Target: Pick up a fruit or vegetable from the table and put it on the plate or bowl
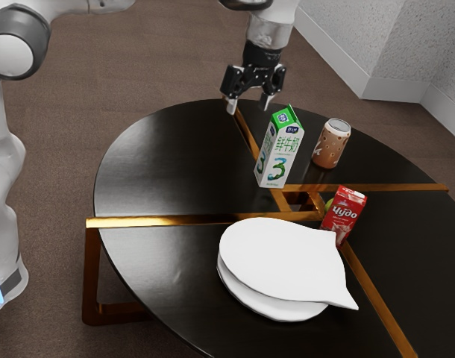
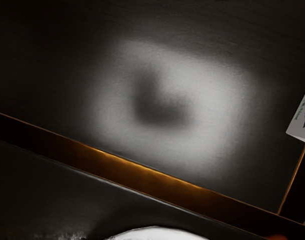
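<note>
My black two-finger tool hung released above the round black counter with gold inlay strips, fingers spread and nothing between them. The task's fruit, a small green rounded thing, lay on the counter well away from the tool, past the tall white-and-green milk carton and touching or nearly touching the red juice carton. The white plate with a pointed lip sat farther out than the fruit.

The likely trouble, as I judged it: the milk carton stood almost directly between the tool and the fruit, so a low, straight reach could tip it. The red carton crowded the fruit, leaving little room for one finger, and a nudge could topple the carton or roll the fruit away. A brown drinks can stood close by the milk carton too.

Most of the fruit was hidden behind the red carton, so I could not name it. Under my hand, the wrist view gave a blurred shadow on the counter.
</note>
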`<state>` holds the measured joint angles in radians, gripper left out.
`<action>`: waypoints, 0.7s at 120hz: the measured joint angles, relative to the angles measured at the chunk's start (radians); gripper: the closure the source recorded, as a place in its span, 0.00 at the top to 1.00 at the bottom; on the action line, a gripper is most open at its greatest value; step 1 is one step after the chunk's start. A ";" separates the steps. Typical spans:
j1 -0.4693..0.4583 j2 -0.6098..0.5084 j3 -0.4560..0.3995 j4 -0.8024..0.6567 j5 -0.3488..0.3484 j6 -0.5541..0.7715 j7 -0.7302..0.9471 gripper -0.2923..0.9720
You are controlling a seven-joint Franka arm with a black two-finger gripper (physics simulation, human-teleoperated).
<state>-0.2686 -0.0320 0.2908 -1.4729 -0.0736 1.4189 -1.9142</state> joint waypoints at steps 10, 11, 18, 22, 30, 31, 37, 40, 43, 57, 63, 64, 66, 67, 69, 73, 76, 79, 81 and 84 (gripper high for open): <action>0.007 0.001 -0.001 0.001 -0.010 -0.002 -0.054 0.77; 0.009 0.001 -0.002 0.001 -0.011 -0.002 -0.059 0.77; 0.020 0.009 -0.015 0.002 -0.012 -0.003 -0.092 0.77; 0.016 0.001 -0.020 0.006 -0.009 -0.004 -0.112 0.77; 0.006 0.053 -0.025 0.114 0.013 -0.004 -0.141 0.77; 0.006 0.066 -0.025 0.140 0.017 -0.004 -0.144 0.77; -0.008 0.139 -0.027 0.258 0.037 0.001 -0.150 0.77; -0.027 0.170 -0.034 0.302 0.044 0.006 -0.151 0.77; -0.049 0.197 -0.045 0.334 0.050 0.013 -0.151 0.77; -0.045 0.312 -0.065 0.384 0.041 0.080 -0.116 0.77; -0.010 0.339 -0.069 0.387 0.025 0.112 -0.086 0.77; -0.005 0.342 -0.070 0.387 0.023 0.117 -0.080 0.77; 0.004 0.346 -0.074 0.385 0.020 0.126 -0.065 0.77; 0.008 0.348 -0.076 0.383 0.018 0.130 -0.055 0.77; 0.015 0.353 -0.080 0.381 0.015 0.138 -0.035 0.77; 0.023 0.361 -0.086 0.376 0.010 0.152 0.008 0.77; 0.027 0.370 -0.089 0.370 0.008 0.161 0.044 0.77; 0.029 0.381 -0.091 0.367 0.006 0.169 0.079 0.77; 0.030 0.388 -0.093 0.365 0.005 0.174 0.101 0.77; 0.032 0.401 -0.095 0.367 0.004 0.181 0.134 0.77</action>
<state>-0.2366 0.3693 0.1957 -1.1062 -0.0699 1.5998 -1.7803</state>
